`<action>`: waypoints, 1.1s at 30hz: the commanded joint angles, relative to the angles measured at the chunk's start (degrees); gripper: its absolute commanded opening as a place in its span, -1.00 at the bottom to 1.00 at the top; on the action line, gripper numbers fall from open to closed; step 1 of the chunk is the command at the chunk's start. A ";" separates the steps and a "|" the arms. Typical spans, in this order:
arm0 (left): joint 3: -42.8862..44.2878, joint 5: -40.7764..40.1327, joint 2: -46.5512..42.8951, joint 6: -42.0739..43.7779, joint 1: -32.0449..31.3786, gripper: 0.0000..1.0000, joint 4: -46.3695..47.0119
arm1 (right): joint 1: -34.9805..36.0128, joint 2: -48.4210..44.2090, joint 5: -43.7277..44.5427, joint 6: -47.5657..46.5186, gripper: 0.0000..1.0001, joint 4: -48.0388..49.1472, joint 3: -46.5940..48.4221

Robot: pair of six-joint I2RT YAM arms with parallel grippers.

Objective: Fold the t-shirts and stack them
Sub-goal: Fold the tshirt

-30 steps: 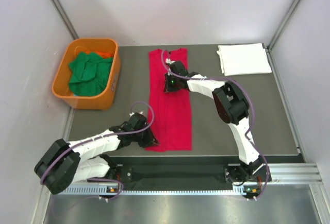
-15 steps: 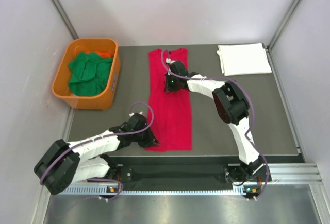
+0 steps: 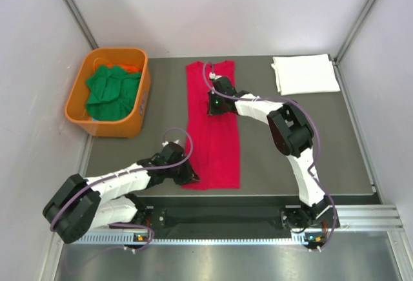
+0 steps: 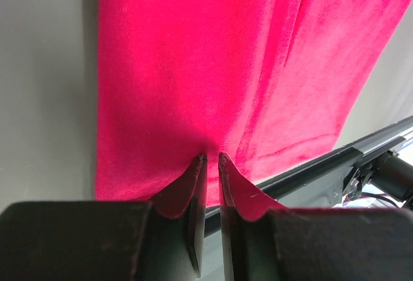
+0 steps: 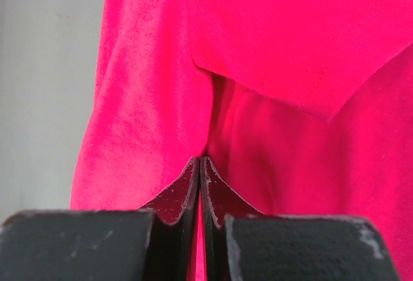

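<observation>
Two grippers sit on one bright red cloth t-shirt [image 3: 219,145]. It lies folded lengthwise as a long narrow strip in the middle of the dark grey table [image 3: 161,106], neck end toward the top of the frame and hem toward the bottom.

The left gripper [image 3: 189,177] is at the strip's lower left corner, close to the table's bottom edge. In the left wrist view the gripper [image 4: 211,157] has its black fingers [image 4: 184,190] almost together with only a thin dark slit between them. The tips are over the red cloth just above the hem, and a crease runs up from them.

The right gripper [image 3: 215,105] is on the upper part of the strip, on its left half. In the right wrist view the gripper [image 5: 200,159] has its fingers [image 5: 174,200] pressed flat together. They are clamped on a pucker of red cloth just below a folded-over flap with a stitched edge.

One white folded t-shirt [image 3: 304,74] lies flat at the upper right of the table, well apart from both grippers. Crumpled green t-shirts [image 3: 111,92] sit inside the orange plastic tub [image 3: 144,93] at the upper left, beside the red strip but not touching it.
</observation>
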 commanded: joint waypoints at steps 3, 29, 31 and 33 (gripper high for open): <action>-2.10 -3.34 1.72 0.76 -0.62 -0.62 -3.79 | -0.41 -4.56 1.47 0.04 -1.00 2.32 -0.06; 24.86 -7.20 4.97 13.93 1.04 0.03 -26.35 | -1.12 -17.44 -1.43 2.93 -0.37 -6.46 -6.44; 24.62 -5.21 5.32 15.34 4.88 0.05 -26.90 | -1.12 -21.07 -0.99 3.72 -0.27 -8.13 -9.36; 22.17 -1.78 4.80 16.75 8.50 0.04 -25.94 | -1.12 -26.25 -1.34 4.95 -0.24 -11.90 -14.01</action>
